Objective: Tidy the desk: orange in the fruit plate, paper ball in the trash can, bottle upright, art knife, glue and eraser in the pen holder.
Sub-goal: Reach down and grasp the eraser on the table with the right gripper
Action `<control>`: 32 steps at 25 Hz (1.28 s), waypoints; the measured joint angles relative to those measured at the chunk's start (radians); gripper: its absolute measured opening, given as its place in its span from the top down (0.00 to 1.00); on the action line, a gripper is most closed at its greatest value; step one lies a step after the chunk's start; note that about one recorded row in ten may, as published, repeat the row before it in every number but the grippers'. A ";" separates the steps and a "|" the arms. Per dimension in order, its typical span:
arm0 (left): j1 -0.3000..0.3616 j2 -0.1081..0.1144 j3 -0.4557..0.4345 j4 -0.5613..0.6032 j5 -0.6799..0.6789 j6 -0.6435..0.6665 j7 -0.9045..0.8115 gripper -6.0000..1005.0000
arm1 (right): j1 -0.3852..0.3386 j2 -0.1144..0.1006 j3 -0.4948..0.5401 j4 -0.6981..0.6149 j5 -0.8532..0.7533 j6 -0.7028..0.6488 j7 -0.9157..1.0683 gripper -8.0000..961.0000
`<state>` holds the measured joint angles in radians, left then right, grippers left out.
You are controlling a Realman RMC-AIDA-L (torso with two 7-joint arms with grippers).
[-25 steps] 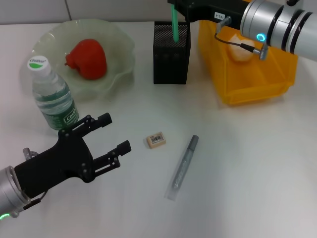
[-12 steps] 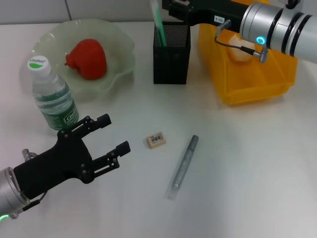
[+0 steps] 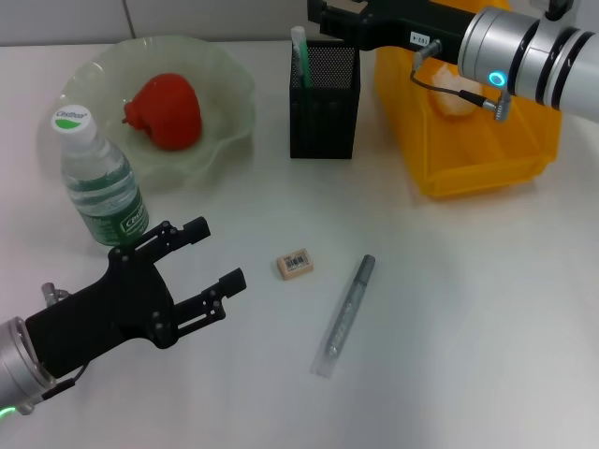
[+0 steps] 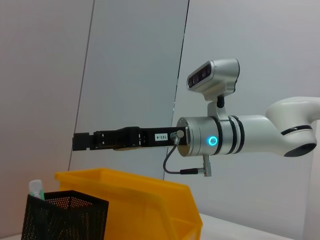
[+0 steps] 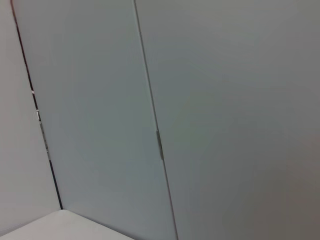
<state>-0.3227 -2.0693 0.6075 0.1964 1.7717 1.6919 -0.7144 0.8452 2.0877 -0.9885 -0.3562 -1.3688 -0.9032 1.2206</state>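
Glue [image 3: 299, 56] sits in pen holder [image 3: 324, 98]; right gripper [image 3: 323, 14] above, fingers' state indiscernible. Left gripper [image 3: 211, 254] spread, empty. Next: grasp eraser [image 3: 294, 264].

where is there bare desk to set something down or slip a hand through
Bare desk lies right of the knife, in front of the yellow bin. A gap runs between eraser and pen holder. Crowded: bottle against the fruit plate, with the left gripper close by.
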 joint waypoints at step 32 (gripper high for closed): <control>0.025 0.029 0.004 0.064 0.073 -0.039 -0.044 0.22 | 0.052 -0.016 -0.065 -0.353 -0.734 -0.555 0.462 0.30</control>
<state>-0.2976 -2.0399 0.6119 0.2605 1.8446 1.6530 -0.7585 0.8970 2.0716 -1.0531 -0.7091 -2.1030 -1.4580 1.6823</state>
